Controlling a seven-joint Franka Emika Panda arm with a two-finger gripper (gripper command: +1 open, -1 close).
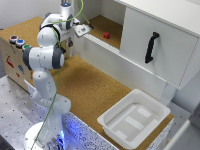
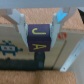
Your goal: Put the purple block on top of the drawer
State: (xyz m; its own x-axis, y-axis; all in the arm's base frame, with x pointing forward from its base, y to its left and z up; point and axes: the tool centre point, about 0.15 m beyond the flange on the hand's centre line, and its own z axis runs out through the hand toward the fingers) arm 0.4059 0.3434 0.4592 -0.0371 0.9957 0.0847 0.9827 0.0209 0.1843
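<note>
Wrist view: pincer (image 2: 40,31) pinching the purple block (image 2: 38,38), one finger (image 2: 19,20) against each side; yellow letters show on the block's faces. Exterior view: the arm reaches to about 11 o'clock of the cork tabletop (image 1: 85,85); block too small to resolve there. Small red block (image 1: 106,35) sits at 12 o'clock, white tray (image 1: 134,118) at 5 o'clock, cabinet door with black handle (image 1: 151,47) at 2 o'clock.
</note>
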